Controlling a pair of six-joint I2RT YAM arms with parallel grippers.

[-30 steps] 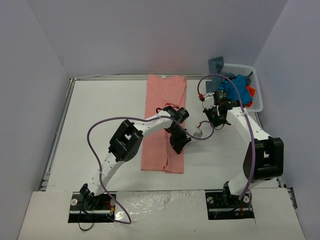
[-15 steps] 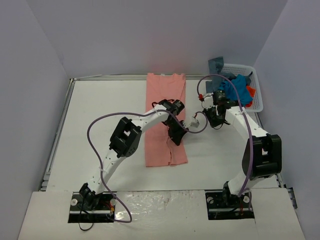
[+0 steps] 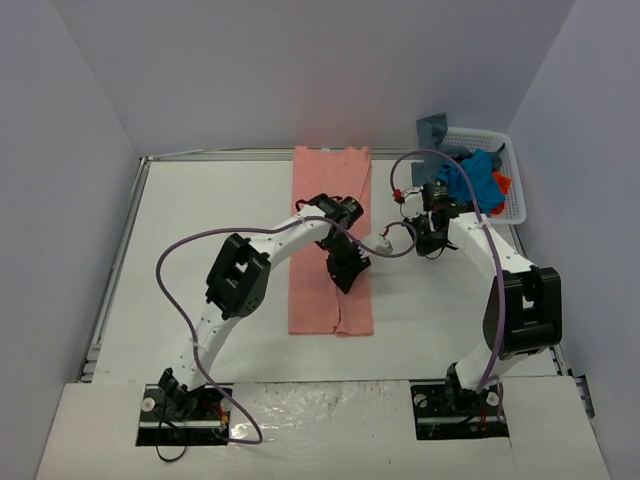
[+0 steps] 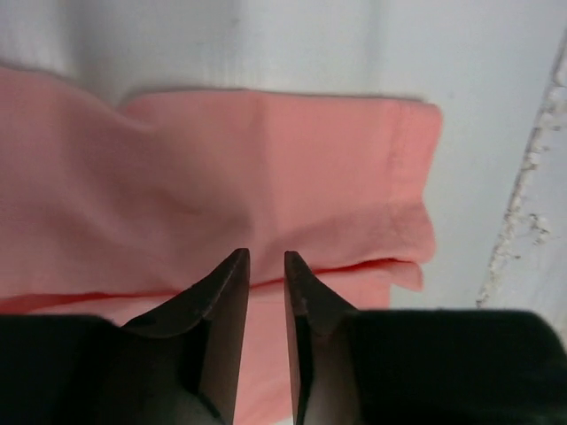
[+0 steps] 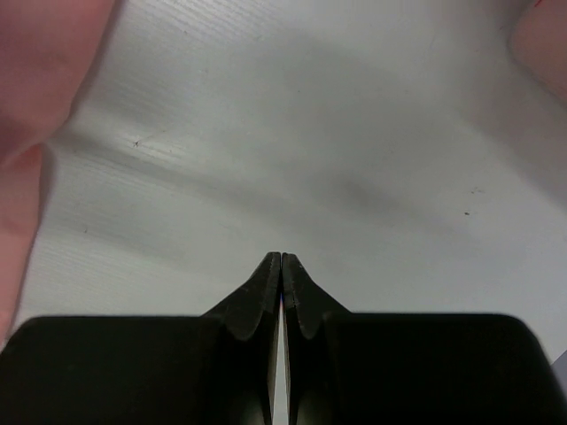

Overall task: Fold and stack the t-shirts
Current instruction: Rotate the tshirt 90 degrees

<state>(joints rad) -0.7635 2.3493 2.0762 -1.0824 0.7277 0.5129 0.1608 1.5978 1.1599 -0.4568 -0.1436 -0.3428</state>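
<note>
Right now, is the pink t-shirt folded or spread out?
Folded lengthwise: the salmon-pink t-shirt lies as a narrow strip, no sleeves sticking out; the left wrist view shows stacked layers at its end.

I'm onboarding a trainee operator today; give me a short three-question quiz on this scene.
1. True or false: the right gripper has its jaws shut over bare table.
2. Where is the blue t-shirt? A) in the white basket B) on the floor C) on the wall
3. Fill in: the left gripper is over a t-shirt coloured ____.
Key: 1 true; 2 A; 3 salmon-pink.
</note>
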